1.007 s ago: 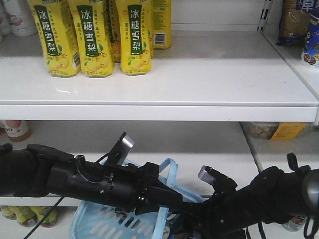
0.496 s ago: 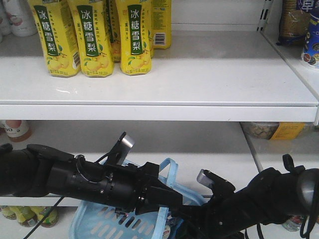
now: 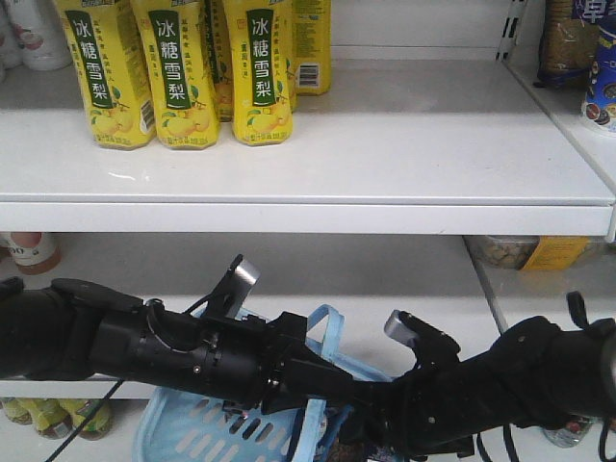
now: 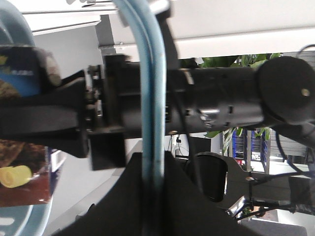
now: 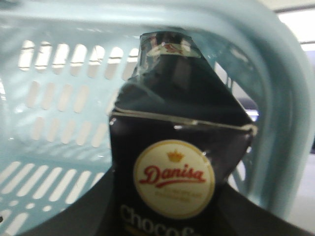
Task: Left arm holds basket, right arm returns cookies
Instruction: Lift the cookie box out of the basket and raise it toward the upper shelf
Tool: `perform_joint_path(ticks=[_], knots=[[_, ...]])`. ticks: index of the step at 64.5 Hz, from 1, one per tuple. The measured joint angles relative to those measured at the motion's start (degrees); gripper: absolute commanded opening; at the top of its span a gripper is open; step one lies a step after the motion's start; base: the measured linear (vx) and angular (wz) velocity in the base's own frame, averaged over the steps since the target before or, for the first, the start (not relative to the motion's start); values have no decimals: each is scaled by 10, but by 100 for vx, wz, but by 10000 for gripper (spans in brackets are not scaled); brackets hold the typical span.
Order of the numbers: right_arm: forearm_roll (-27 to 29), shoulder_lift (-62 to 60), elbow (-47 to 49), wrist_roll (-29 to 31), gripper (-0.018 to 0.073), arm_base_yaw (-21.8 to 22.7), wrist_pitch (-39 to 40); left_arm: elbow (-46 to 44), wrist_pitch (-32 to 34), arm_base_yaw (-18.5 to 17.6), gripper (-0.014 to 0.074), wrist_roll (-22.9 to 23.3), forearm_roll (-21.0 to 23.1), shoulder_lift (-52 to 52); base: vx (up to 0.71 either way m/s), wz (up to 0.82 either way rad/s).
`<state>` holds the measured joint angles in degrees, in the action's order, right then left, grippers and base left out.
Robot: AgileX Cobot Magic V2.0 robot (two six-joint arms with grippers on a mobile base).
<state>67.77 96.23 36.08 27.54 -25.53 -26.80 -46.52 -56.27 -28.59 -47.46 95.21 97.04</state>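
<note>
The right end effector [image 5: 167, 219] is clamping the cookies [image 5: 172, 147], with 2 dark fingers [image 5: 246, 214] pressing the carton's lower sides. The carton is sitting inside the basket [image 5: 54, 128], with the slotted wall behind it. The left end effector [image 4: 151, 164] is gripping the basket's looped handle [image 4: 150, 73], which is running between its jaws. Beyond, the left arm [image 3: 173, 351] and right arm [image 3: 510, 380] are meeting over the basket. Farthest back, yellow drink cartons [image 3: 178, 72] are standing on the upper shelf [image 3: 404, 135].
</note>
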Motion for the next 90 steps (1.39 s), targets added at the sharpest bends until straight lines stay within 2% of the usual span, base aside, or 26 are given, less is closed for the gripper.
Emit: perform_joint_path(ticks=[11, 20, 49, 63, 76, 90], knots=[[-26, -50, -6, -8, 229, 0, 11, 0, -14, 1, -6, 0, 11, -2, 0, 0], [-75, -91, -9, -45, 229, 0, 15, -1, -31, 1, -6, -1, 19, -8, 0, 0], [-325, -272, -8, -272, 229, 1, -52, -1, -16, 0, -6, -2, 7, -7, 0, 0], [-428, -374, -9, -368, 229, 30, -111, -1, -16, 0, -6, -2, 7, -7, 0, 0], [-461, -520, -9, -387, 229, 77, -165, -1, -16, 0, -6, -2, 7, -7, 0, 0], [-463, -673, -9, -376, 230, 85, -207, -1, -15, 0, -6, -2, 7, -7, 0, 0]])
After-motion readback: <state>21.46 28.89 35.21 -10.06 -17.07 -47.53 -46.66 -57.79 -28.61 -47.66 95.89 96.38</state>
